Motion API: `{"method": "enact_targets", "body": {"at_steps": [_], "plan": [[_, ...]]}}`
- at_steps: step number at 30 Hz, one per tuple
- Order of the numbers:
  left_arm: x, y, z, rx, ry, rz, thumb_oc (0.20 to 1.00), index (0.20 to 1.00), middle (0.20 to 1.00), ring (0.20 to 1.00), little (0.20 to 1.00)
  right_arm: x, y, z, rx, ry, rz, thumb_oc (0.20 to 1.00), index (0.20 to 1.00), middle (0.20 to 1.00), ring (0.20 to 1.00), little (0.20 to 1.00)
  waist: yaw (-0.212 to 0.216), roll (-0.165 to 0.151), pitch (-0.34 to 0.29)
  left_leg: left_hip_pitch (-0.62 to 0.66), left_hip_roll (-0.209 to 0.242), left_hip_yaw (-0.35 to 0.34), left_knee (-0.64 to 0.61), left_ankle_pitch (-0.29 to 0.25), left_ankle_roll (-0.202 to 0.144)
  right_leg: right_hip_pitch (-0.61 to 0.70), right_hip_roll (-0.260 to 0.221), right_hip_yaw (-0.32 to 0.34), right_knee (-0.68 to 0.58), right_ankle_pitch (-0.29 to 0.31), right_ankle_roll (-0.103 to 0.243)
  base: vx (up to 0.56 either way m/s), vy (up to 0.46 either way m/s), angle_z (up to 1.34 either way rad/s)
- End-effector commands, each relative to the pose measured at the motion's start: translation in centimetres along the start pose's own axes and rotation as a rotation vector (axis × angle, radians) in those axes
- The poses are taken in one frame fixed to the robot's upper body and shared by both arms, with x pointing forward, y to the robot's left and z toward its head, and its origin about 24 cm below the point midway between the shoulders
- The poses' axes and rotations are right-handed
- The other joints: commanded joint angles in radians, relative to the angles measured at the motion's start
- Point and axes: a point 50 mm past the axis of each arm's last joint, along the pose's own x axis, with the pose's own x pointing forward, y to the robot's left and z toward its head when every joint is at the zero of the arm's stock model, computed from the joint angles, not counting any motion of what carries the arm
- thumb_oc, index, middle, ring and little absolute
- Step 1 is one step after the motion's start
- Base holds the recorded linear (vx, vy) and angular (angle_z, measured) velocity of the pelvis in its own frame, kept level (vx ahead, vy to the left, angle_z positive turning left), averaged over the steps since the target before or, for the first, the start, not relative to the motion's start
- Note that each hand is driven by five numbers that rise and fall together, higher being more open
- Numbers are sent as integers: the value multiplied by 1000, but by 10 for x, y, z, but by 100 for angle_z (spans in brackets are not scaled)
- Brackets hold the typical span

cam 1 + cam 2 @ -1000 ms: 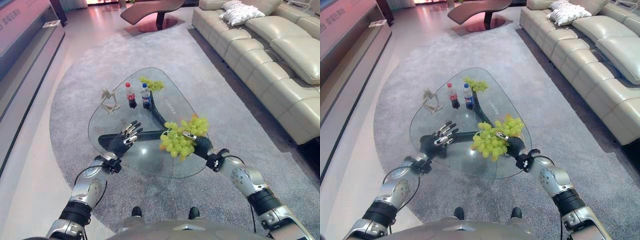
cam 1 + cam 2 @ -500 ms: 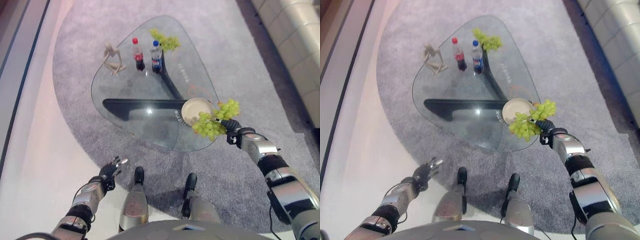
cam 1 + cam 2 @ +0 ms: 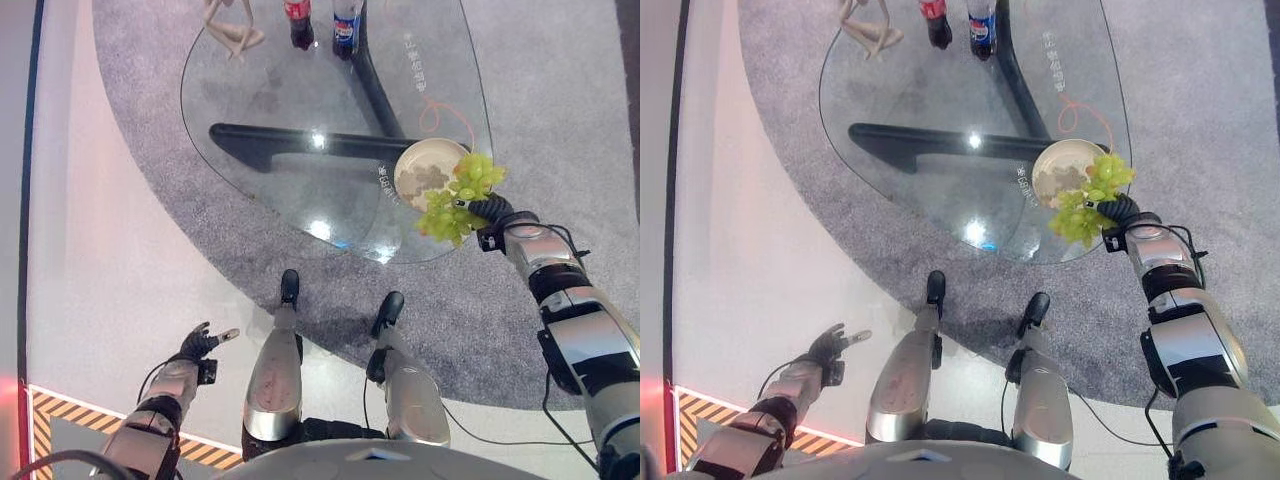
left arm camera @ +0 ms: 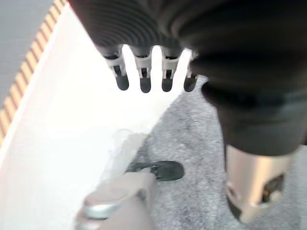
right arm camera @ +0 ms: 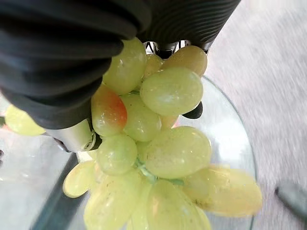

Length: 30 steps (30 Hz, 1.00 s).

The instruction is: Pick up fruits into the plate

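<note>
My right hand (image 3: 491, 211) is shut on a big bunch of green grapes (image 3: 455, 198), with the thumb and fingers curled round its top (image 5: 144, 110). The bunch hangs at the near right rim of a round cream plate (image 3: 420, 168), which lies on the glass table (image 3: 300, 90) close to its right edge. I cannot tell whether the grapes touch the plate. My left hand (image 3: 196, 343) is low at my left side, over the pale floor. Its fingers (image 4: 144, 76) are straight and hold nothing.
Two small bottles (image 3: 298, 10) (image 3: 346, 14) and a pale figurine (image 3: 232, 26) stand at the table's far side. A dark base (image 3: 300, 140) shows through the glass. Grey carpet (image 3: 560, 120) surrounds the table. Striped floor tape (image 3: 60, 412) runs at lower left.
The camera has tipped down and the whole picture has shifted. My left hand left the tabletop and dropped to my side. The right hand carried the grapes to the plate's right rim.
</note>
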Motion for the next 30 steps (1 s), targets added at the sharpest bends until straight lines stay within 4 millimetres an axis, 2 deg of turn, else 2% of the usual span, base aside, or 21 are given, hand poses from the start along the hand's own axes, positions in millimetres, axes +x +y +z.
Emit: {"method": "enact_targets", "body": {"at_steps": [1,5,10,11,16,19,20,21,22,26,30], "plan": [[-3,16,-6,89,-4,76,1000,1000,1000,1000,1000,-4,-45,41,-152,-130,-203,200,200,200,200,200,9,-12,-9,-120,-104,-13,133,-145,50,-119,5,6,256,-192,-22,0,0,0],[-5,13,-3,118,-37,88,1000,1000,1000,1000,1000,-10,-73,64,-254,-156,-392,200,200,200,200,200,24,13,-9,-242,-132,-22,195,-144,60,-247,-9,-10,326,-202,-25,3,6,1],[-8,13,-7,141,-41,93,1000,1000,1000,1000,1000,-15,-90,78,-344,-169,-493,200,200,200,200,200,37,42,-9,-342,-157,-27,265,-150,75,-359,-29,-6,419,-222,-32,39,38,12],[-10,11,-14,143,-31,85,1000,1000,1000,1000,1000,-15,-89,76,-363,-155,-492,200,200,200,200,200,38,47,-9,-335,-161,-26,285,-186,72,-362,-36,9,454,-262,-25,92,32,11],[-11,10,-12,152,-53,86,1000,1000,1000,1000,1000,-14,-92,74,-450,-134,-494,200,200,200,200,200,49,64,-9,-390,-166,-28,332,-200,80,-420,-51,10,511,-280,-32,45,7,10],[-11,12,-6,159,-70,94,1000,1000,1000,1000,1000,-13,-92,63,-445,-47,-460,200,200,200,200,200,52,68,-9,-417,-165,-26,356,-209,84,-449,-59,13,536,-285,-34,32,-19,8],[-11,12,-5,154,-71,93,1000,1000,1000,1000,1000,-12,-92,56,-440,3,-453,918,918,918,918,918,52,71,-9,-423,-165,-26,361,-210,86,-456,-59,15,543,-287,-35,25,-6,7],[-11,12,-5,154,-71,93,1000,1000,1000,1000,1000,-12,-92,56,-440,3,-453,918,918,918,918,918,52,71,-9,-423,-165,-25,361,-211,86,-457,-59,15,543,-287,-35,0,0,0],[-11,11,-3,146,-72,82,1000,1000,1000,1000,1000,-12,-96,39,-420,125,-435,1000,1000,1000,1000,1000,53,76,-9,-425,-163,-22,360,-211,86,-460,-58,19,539,-287,-35,0,0,0],[-12,5,-5,153,-72,50,1000,1000,1000,1000,1000,-18,-111,11,-364,292,-509,1000,1000,1000,1000,1000,56,94,-9,-425,-165,-15,360,-207,88,-460,-63,16,536,-283,-36,0,0,0],[-14,3,-9,155,-63,30,1000,1000,1000,1000,1000,-23,-121,7,-383,312,-594,1000,1000,1000,1000,1000,59,108,-9,-412,-167,-15,359,-209,89,-451,-65,15,540,-283,-35,0,0,0]]}}
